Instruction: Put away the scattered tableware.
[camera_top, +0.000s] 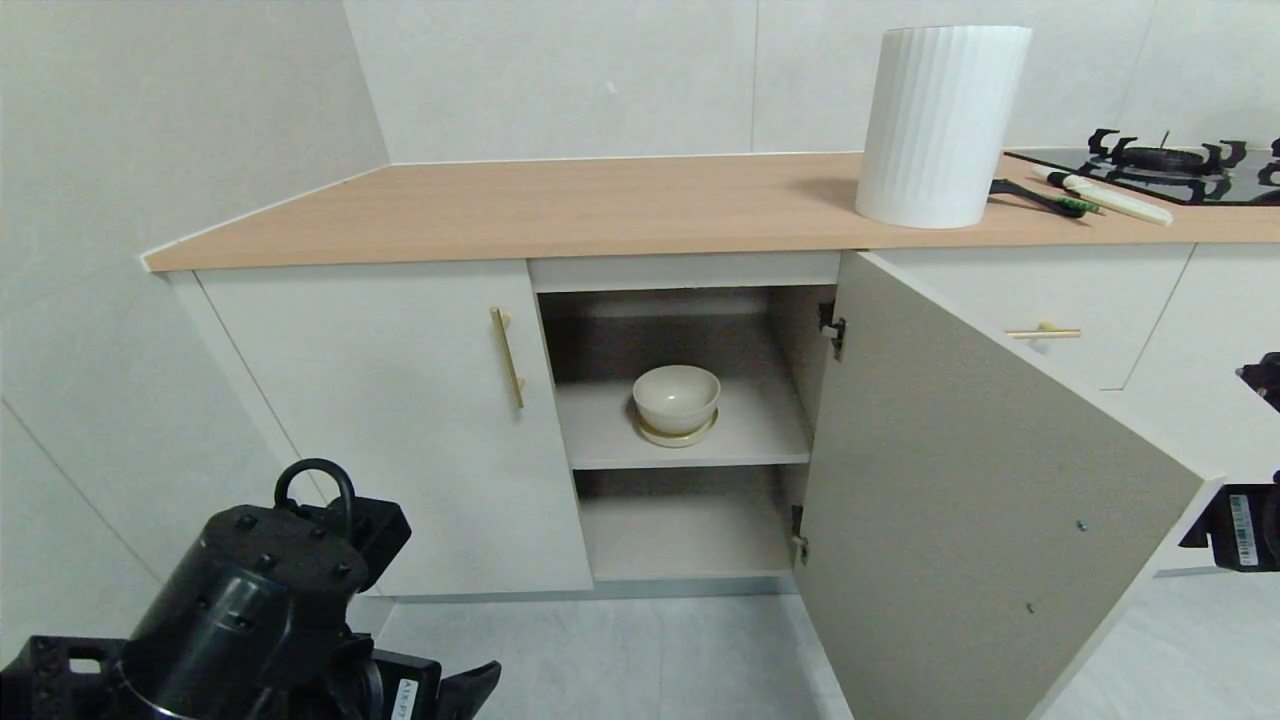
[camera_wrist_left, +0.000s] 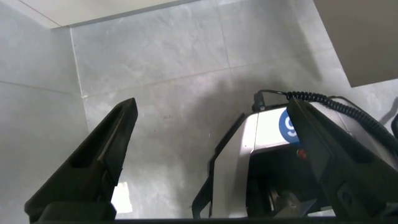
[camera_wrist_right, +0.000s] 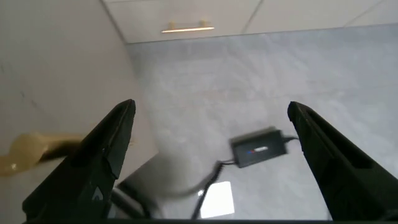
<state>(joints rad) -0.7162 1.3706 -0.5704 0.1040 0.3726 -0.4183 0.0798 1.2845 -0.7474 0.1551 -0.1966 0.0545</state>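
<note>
You are seeing the bowl (camera_top: 676, 397) shining smooth and glossy, the counter (camera_top: 560, 205) showing matt wood grain, the handle (camera_top: 507, 357) gleaming like brass, the ribbed jar (camera_top: 940, 125) looking matt.

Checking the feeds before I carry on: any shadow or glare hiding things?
Head view: the cabinet recess is shaded toward the back, yet the bowl inside reads clearly; the vase casts a soft shadow on the countertop. Left wrist view: a bright glare patch on the floor. Right wrist view: a similar floor patch.

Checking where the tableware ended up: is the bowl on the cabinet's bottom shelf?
No, the bowl sits on a small plate on the upper shelf.
</note>
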